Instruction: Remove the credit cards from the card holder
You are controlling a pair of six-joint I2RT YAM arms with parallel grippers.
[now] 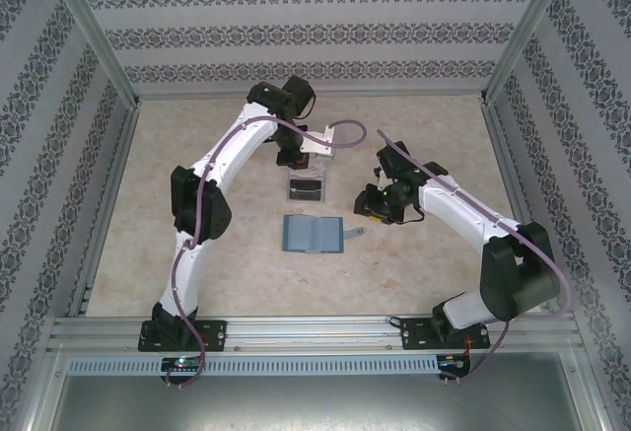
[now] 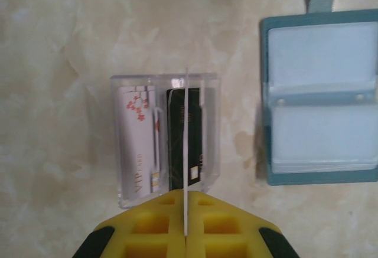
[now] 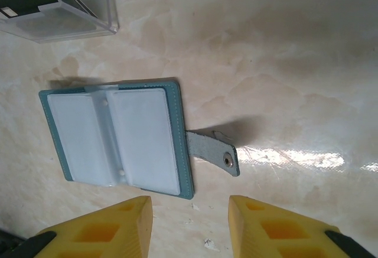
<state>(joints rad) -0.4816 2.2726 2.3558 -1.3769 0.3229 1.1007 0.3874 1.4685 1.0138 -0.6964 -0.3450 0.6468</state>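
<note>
Over the clear plastic tray (image 2: 209, 122): left gripper (image 2: 186, 234), blocky yellow fingers (image 2: 171, 202) pressed together on a thin card (image 2: 186, 140). Seen edge-on as a straight pale line, running out from the fingertips across the middle of the tray. Contact between card edge and tray: cannot be told.

Inside the tray, lying flat side by side:
- white card (image 2: 139, 146), glossy, printed with red blossoms and VIP lettering;
- black card (image 2: 176, 146), dark and smooth, partly crossed by the pinched edge.

Tray walls transparent, rigid, square-cornered, low.

Just beside the tray, on the beige marbled table (image 1: 197, 253): card holder (image 1: 313, 235), spread open flat like a book. Teal-blue soft cover with a stitched border. Two frosted clear sleeves (image 3: 142, 134), rectangular, meeting at a centre fold, pale across their whole faces. Strap tab (image 3: 212, 152) greyish, narrow, round-ended, fitted with a small metal snap, projecting flat from one long edge toward the right arm.

Near the strap side of the holder: right gripper (image 3: 190, 222), yellow wedge-shaped fingers (image 3: 118, 222) spread apart, bare table visible through the gap. Positioned off the right edge of the holder, not touching it.

Seen from above: tray between the left gripper and the holder, both arms bent inward toward the table centre.
</note>
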